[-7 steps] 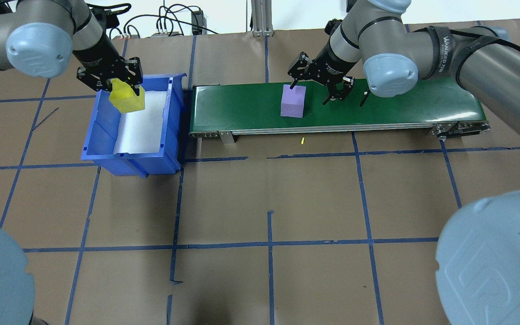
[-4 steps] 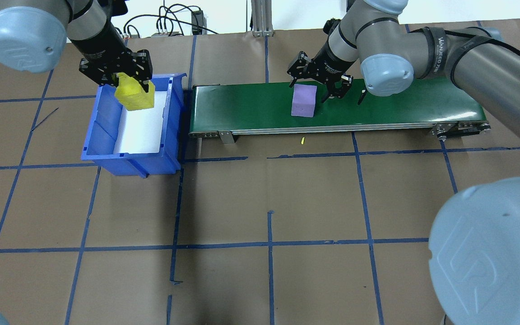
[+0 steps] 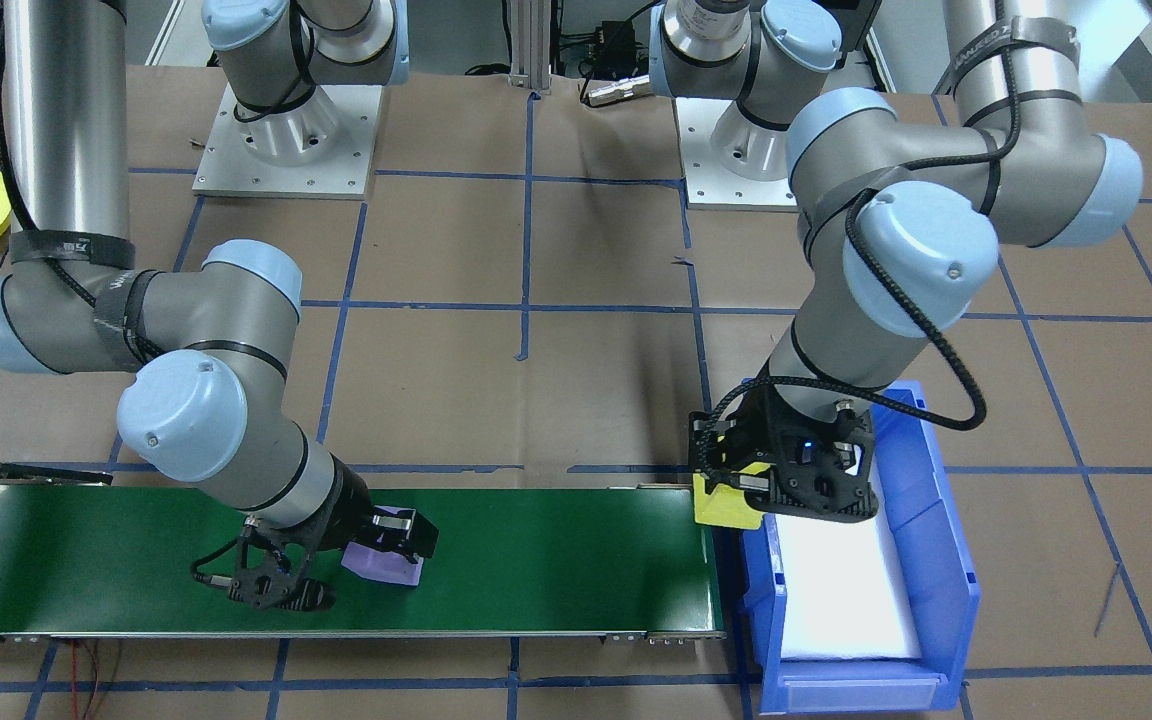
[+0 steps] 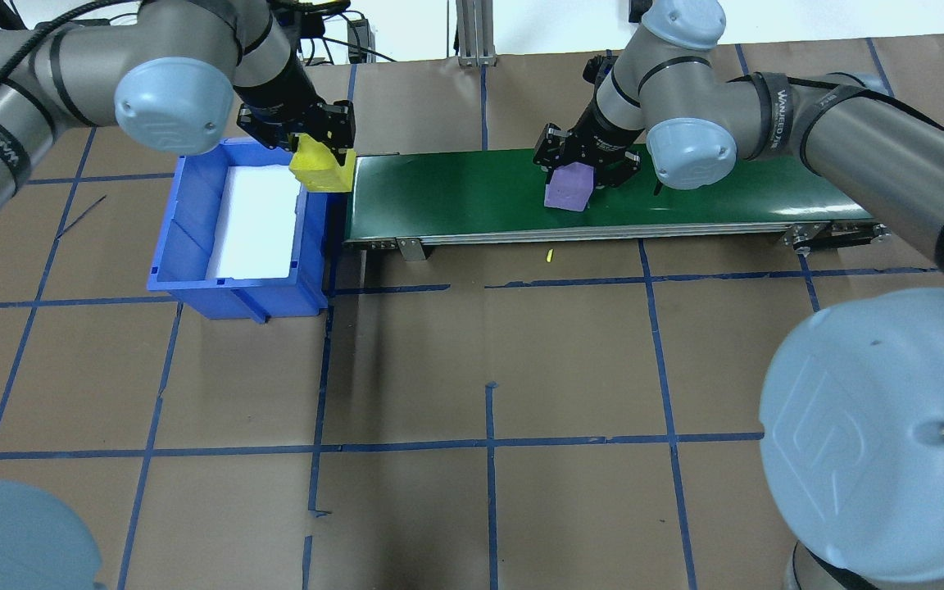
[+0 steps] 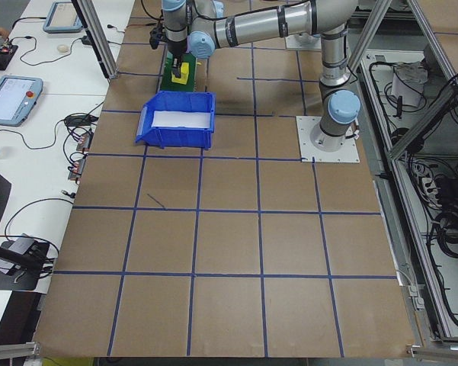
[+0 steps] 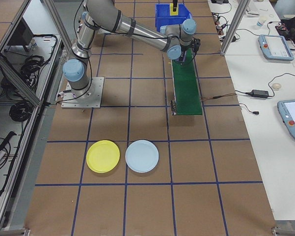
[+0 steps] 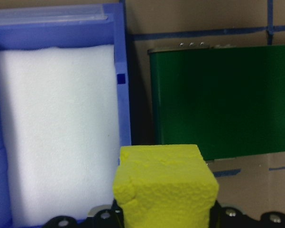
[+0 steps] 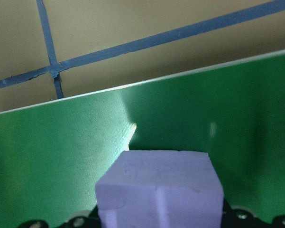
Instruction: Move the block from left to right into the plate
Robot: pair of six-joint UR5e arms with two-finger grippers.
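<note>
Overhead exterior view: the yellow block (image 4: 322, 165) sits clamped in the left gripper (image 4: 308, 141), held over the gap between the blue bin (image 4: 185, 238) and the near end of the green conveyor belt (image 4: 456, 197), just past the bin's right wall. In the left wrist-mounted view the block fills the lower middle of the picture, with the bin's white foam liner (image 7: 57, 128) to one side and the belt to the other.

Further along the belt, the purple block (image 4: 568, 187) is grasped by the right gripper (image 4: 585, 160), its fingers pressed against two opposite sides; the block looks slightly tilted. Whether it touches the belt cannot be told. The front-facing view shows the same grasp, the purple block partly hidden behind the gripper.

A small yellow scrap (image 4: 548, 256) lies on the worktop (image 4: 570, 360) just in front of the belt's edge.

In the exterior right view, a yellow plate (image 6: 103, 156) and a pale blue plate (image 6: 142, 156) lie side by side on the worktop, well apart from the belt's end.
</note>
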